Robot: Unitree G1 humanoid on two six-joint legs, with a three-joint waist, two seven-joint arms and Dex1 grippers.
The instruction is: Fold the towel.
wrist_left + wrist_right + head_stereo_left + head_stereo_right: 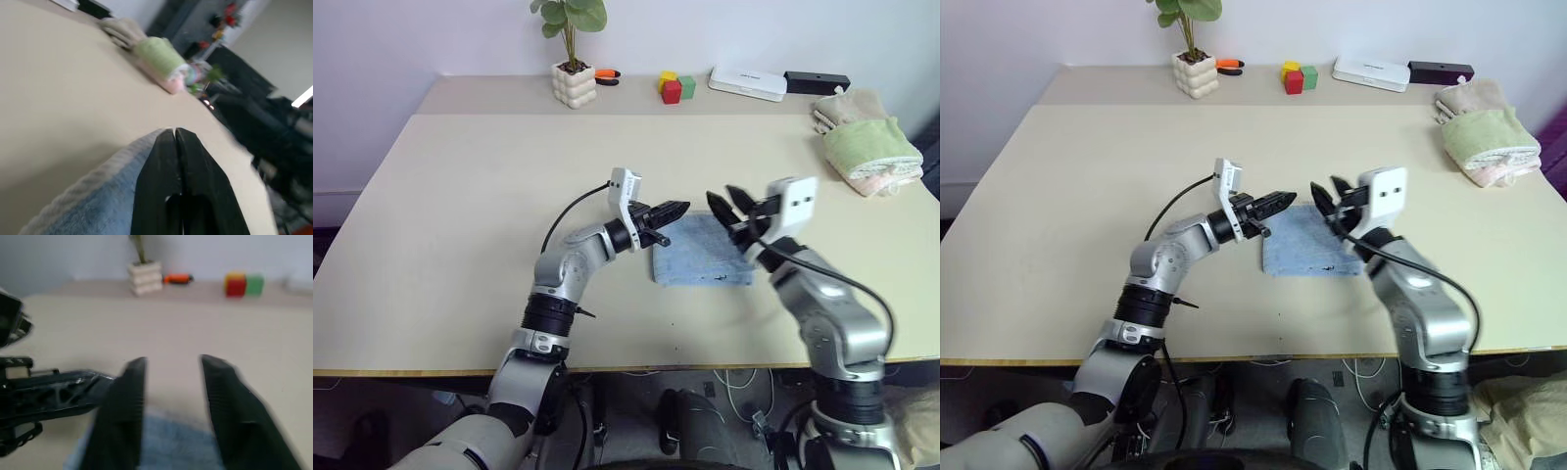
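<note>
Towel (703, 253) lay folded small on the surface (460, 196) between my hands. Left hand (674, 210) was pinched shut and empty at its far left edge. Right hand (724, 208) had fingers apart, holding nothing. Fold looked nearly done; next I'd judge another fold or retreat. No containers.

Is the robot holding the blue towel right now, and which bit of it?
No. The left end effector is shut on nothing, the right end effector open, both above the folded towel.
</note>
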